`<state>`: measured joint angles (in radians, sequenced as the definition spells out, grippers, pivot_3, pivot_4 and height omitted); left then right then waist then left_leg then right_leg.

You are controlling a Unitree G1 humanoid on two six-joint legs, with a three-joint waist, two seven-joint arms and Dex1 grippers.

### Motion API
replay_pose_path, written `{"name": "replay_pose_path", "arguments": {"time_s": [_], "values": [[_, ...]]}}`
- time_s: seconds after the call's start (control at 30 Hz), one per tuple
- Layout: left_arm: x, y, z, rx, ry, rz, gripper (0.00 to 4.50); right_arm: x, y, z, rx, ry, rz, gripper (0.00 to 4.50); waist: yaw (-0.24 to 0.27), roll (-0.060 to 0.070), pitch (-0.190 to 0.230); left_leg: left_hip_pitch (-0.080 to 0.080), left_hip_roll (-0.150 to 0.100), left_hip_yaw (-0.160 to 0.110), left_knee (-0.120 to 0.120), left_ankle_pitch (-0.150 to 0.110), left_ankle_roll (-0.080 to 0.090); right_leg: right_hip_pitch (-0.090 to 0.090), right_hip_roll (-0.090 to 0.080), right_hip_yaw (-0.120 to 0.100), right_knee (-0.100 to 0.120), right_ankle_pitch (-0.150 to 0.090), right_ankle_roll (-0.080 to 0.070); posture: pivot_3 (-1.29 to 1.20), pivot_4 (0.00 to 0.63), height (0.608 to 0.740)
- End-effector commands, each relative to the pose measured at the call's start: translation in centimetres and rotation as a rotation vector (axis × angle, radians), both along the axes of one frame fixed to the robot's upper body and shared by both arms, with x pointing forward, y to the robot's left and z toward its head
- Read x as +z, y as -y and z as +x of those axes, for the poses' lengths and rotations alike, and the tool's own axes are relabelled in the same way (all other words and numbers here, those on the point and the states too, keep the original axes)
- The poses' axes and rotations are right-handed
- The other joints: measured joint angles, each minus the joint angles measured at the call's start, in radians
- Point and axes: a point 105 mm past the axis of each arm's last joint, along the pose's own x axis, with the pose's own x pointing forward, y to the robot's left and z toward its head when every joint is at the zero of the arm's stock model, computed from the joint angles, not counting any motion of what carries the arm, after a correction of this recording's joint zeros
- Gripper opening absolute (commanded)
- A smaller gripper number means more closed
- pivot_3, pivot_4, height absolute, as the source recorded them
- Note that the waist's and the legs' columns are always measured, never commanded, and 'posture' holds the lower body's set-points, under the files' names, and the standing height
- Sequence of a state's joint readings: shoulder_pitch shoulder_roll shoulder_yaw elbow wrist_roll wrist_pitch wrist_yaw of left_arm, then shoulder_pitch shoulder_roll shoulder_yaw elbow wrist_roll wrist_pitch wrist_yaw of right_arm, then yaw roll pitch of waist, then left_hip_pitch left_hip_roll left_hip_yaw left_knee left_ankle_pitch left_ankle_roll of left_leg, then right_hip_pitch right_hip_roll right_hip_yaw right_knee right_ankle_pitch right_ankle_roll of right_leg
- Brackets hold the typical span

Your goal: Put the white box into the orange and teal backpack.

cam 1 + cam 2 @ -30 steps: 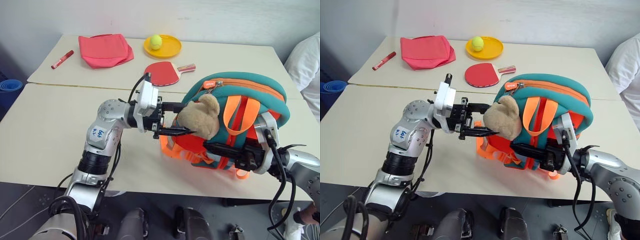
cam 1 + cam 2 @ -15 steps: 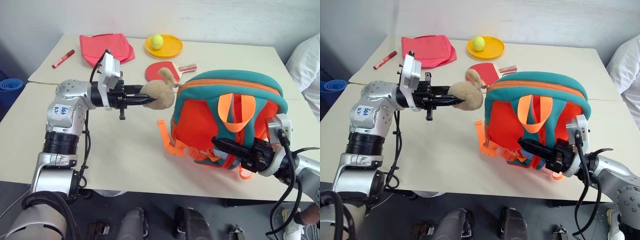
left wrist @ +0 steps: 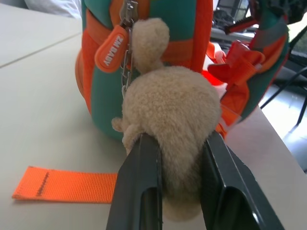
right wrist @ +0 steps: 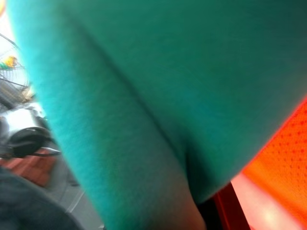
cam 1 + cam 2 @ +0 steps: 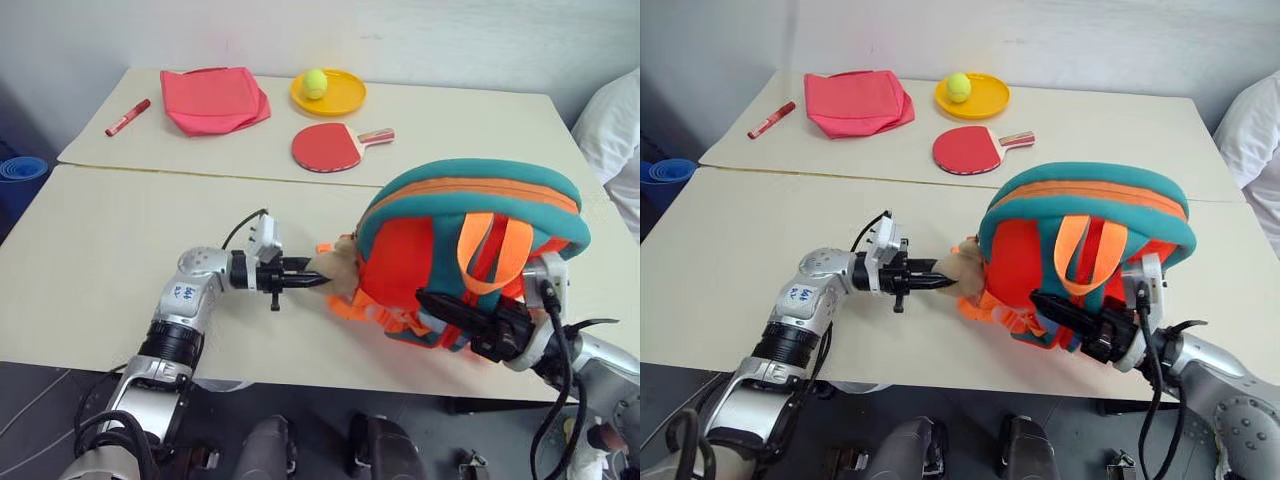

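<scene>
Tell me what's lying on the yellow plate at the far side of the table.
A yellow-green tennis ball sits on the yellow plate. The plate surface directly beneath the ball is covered.

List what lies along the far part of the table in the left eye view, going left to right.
red marker → pink-red cloth pouch → yellow plate holding a yellow-green ball → red table-tennis bat, set a little nearer than the plate, its handle pointing right.

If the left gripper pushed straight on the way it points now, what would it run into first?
The left gripper already pinches the plush bear, which hangs by a chain from the zipper. Just beyond the bear stands the teal side of the orange and teal backpack, so that wall probably comes next.
</scene>
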<state>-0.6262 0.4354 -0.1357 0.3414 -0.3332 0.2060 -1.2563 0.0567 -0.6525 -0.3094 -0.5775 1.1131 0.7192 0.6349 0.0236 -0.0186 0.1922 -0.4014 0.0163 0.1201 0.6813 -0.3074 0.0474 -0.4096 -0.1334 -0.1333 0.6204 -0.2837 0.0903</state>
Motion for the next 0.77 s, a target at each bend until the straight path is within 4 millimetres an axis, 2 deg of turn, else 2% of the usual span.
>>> {"name": "replay_pose_path", "arguments": {"time_s": [0.03,0.17,0.27,0.3,0.37,0.47,0.63,0.7,0.77], "values": [[-0.1,-1.4,-0.5,0.038,-0.024,0.085,1.90,1.5,0.2,1.4,-0.107,0.179,-0.054,0.32,-0.006,0.000,0.000,0.000,0.000,0.001,0.000,0.000,0.000,-0.001,0.000,0.001,0.000,0.000,0.000,0.00,0.150,0.740],[1.3,-3.8,-1.4,0.100,0.000,0.101,3.25,1.1,1.3,1.1,-0.116,0.322,-0.262,1.62,-0.007,0.001,0.000,-0.001,0.001,0.001,-0.001,-0.001,-0.001,-0.001,0.001,0.001,0.001,0.000,0.000,0.00,0.150,0.740],[2.5,-6.1,-2.1,0.170,-0.001,0.076,4.18,0.5,2.9,-0.4,-0.080,0.320,-0.364,2.62,-0.004,0.001,0.000,-0.001,0.001,0.001,-0.001,-0.001,-0.001,-0.001,0.001,0.000,0.000,0.000,0.000,0.00,0.150,0.740],[2.9,-7.2,-2.6,0.188,0.013,0.078,4.49,0.0,4.0,-1.2,-0.067,0.302,-0.419,3.00,-0.001,0.001,0.000,-0.001,0.001,0.001,-0.001,-0.001,-0.001,-0.001,0.001,0.000,0.001,0.000,0.000,0.00,0.150,0.740],[3.2,-8.6,-3.4,0.212,0.033,0.102,4.50,-0.4,5.5,-2.2,-0.059,0.280,-0.486,3.64,0.003,0.001,0.000,-0.001,0.001,0.000,0.000,-0.001,0.000,0.000,0.000,0.000,0.000,0.000,0.000,0.00,0.150,0.740],[2.4,-11.4,-5.2,0.252,0.080,0.203,4.50,-1.4,9.1,-4.3,-0.063,0.212,-0.542,4.48,0.002,0.001,0.000,0.000,0.001,0.000,-0.001,-0.002,0.000,0.001,-0.001,0.000,-0.001,0.000,0.000,0.00,0.150,0.740],[0.8,-14.1,-5.9,0.353,0.127,0.285,4.50,-3.2,13.1,-5.2,-0.104,0.146,-0.606,4.48,0.001,0.001,0.000,0.004,0.002,0.000,-0.001,-0.007,-0.001,0.002,-0.002,0.002,-0.005,0.000,0.000,0.00,0.150,0.740],[0.2,-14.7,-6.3,0.381,0.141,0.272,4.50,-3.5,14.6,-4.6,-0.139,0.185,-0.658,4.48,0.000,0.002,0.000,0.005,0.002,0.001,-0.002,-0.009,-0.004,0.003,-0.003,0.002,-0.005,0.000,-0.001,0.00,0.150,0.740],[-0.2,-15.0,-6.6,0.387,0.162,0.268,4.50,-3.7,15.4,-4.2,-0.139,0.217,-0.702,4.48,0.000,0.002,0.000,0.005,0.002,0.001,-0.002,-0.009,-0.004,0.002,-0.004,0.002,-0.004,-0.001,-0.001,0.00,0.150,0.740]]}}
